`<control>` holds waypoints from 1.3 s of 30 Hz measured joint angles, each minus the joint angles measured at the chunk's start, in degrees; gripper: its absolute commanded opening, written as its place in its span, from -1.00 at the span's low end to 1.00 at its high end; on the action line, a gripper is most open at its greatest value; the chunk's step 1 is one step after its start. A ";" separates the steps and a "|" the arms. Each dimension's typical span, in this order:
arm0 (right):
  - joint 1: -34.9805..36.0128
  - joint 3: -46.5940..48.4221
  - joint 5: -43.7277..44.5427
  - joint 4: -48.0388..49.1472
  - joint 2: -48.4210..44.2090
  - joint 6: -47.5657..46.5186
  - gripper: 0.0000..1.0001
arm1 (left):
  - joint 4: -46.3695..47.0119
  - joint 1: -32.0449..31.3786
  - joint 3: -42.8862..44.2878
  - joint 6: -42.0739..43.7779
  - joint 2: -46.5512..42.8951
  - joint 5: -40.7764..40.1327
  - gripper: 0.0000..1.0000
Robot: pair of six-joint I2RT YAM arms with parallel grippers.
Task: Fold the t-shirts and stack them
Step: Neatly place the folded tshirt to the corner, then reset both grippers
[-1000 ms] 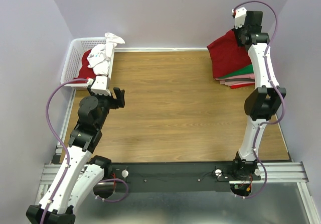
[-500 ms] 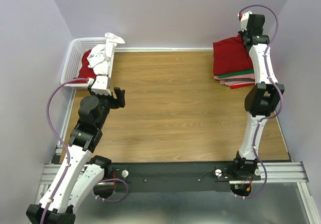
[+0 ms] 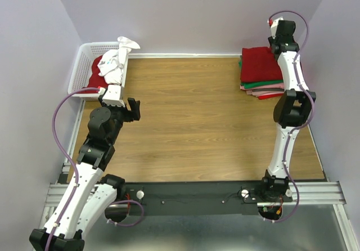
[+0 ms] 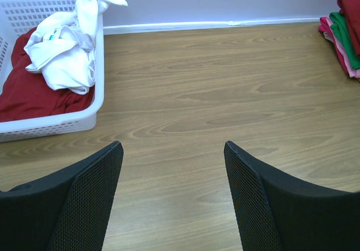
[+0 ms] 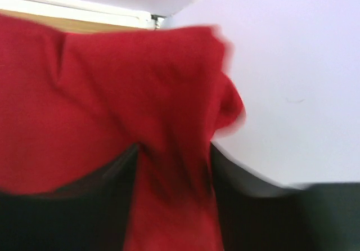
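Lilac walls close round a wooden desk (image 3: 191, 121), with a stack of folded t-shirts (image 3: 263, 86) at about 1 o'clock and a white lattice basket (image 3: 79, 71) at about 10 o'clock, well apart from each other.

The right fingers (image 5: 84, 189) sit at the far edge of the stack, opening around a fold of the dark red t-shirt (image 3: 259, 64). In the blurred wrist view, red cloth runs down between them. That shirt lies flat on top of the green (image 3: 269, 84) and pink (image 3: 260, 89) layers, spreading from the fingers towards 8 o'clock. It looks roughly square, so I cannot name a long axis.

The left fingers (image 4: 84, 200) are spread wide and hold nothing. They hover over bare wood just beside the basket's near corner.

The basket holds a crumpled white t-shirt (image 4: 62, 59), one end draped over the rim, lying on a red t-shirt (image 4: 28, 96).

My reading is that the right arm only has to finish letting go, and the next pick falls to the left arm. The white shirt lies at about 11 o'clock from its fingers, far nearer than from the right arm.
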 measured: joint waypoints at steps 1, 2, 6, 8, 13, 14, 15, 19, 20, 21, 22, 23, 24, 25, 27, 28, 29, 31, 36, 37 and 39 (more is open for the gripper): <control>-0.11 0.00 0.61 0.55 0.52 -0.35 0.60 | 0.00 0.00 0.00 0.00 0.00 0.00 0.61; -0.17 0.00 1.29 1.27 0.96 -0.61 0.65 | 0.00 0.00 0.00 0.00 0.00 0.00 0.61; -0.39 0.00 4.31 3.89 1.88 -0.92 1.00 | -0.02 0.00 0.00 0.00 0.00 0.00 0.61; -0.52 0.02 5.38 5.33 1.90 -0.96 1.00 | -0.02 0.00 0.00 0.02 0.00 0.00 0.60; -0.74 -1.01 6.01 8.52 1.09 -0.04 0.99 | -0.02 0.00 0.00 0.02 0.00 0.00 0.61; -0.74 -2.60 5.05 8.98 0.15 0.50 0.99 | -0.02 0.00 0.00 0.02 0.00 0.00 0.60; -0.74 -3.80 4.31 9.01 -0.63 0.81 0.99 | -0.02 0.00 0.00 0.02 0.00 0.00 0.60; -0.74 -11.13 -1.99 9.70 -5.25 3.04 1.00 | -0.02 0.00 0.00 0.07 -0.02 0.00 0.61; -0.74 -13.09 -3.80 9.68 -6.56 3.50 1.00 | -0.02 0.00 0.00 0.07 -0.02 0.00 0.61; -0.74 -15.54 -5.73 9.90 -8.02 4.15 0.99 | -0.04 0.00 0.00 0.09 -0.11 0.00 0.61; -0.74 -17.16 -8.17 9.81 -9.22 4.81 0.99 | -0.07 0.00 0.00 0.09 -0.20 0.00 0.61; -0.72 -19.61 -10.64 10.23 -10.82 5.53 0.99 | -0.04 0.00 0.00 0.11 -0.39 0.00 0.61; -0.72 -21.49 -12.50 10.47 -12.15 6.05 1.00 | -0.04 0.00 0.00 0.11 -0.55 0.00 0.61; -0.72 -23.87 -14.67 10.91 -13.64 6.75 0.99 | -0.04 0.00 0.00 0.15 -0.76 0.00 0.62; -0.74 -28.79 -19.96 11.04 -17.22 8.07 0.99 | -0.02 0.00 0.00 0.22 -1.03 0.00 0.63; -0.72 -31.45 -23.58 11.23 -19.28 8.83 1.00 | 0.00 0.00 0.00 0.26 -1.09 0.00 0.63; -0.72 -33.40 -26.14 10.99 -20.79 9.40 1.00 | 0.00 0.00 0.00 0.26 -1.09 0.00 0.64; -0.68 -37.20 -30.93 11.61 -24.50 10.38 1.00 | -0.02 0.00 0.00 0.28 -1.09 0.00 0.66; -0.33 -46.90 -39.93 11.96 -35.32 12.41 1.00 | -0.02 0.00 0.00 0.31 -1.81 -0.02 0.79; -0.33 -48.19 -41.03 12.52 -37.05 12.66 0.99 | -0.02 0.00 0.00 0.33 -2.21 -0.02 0.81; -0.28 -51.32 -43.28 12.87 -40.98 13.05 0.99 | 0.00 0.00 0.00 0.31 -2.67 -0.02 0.84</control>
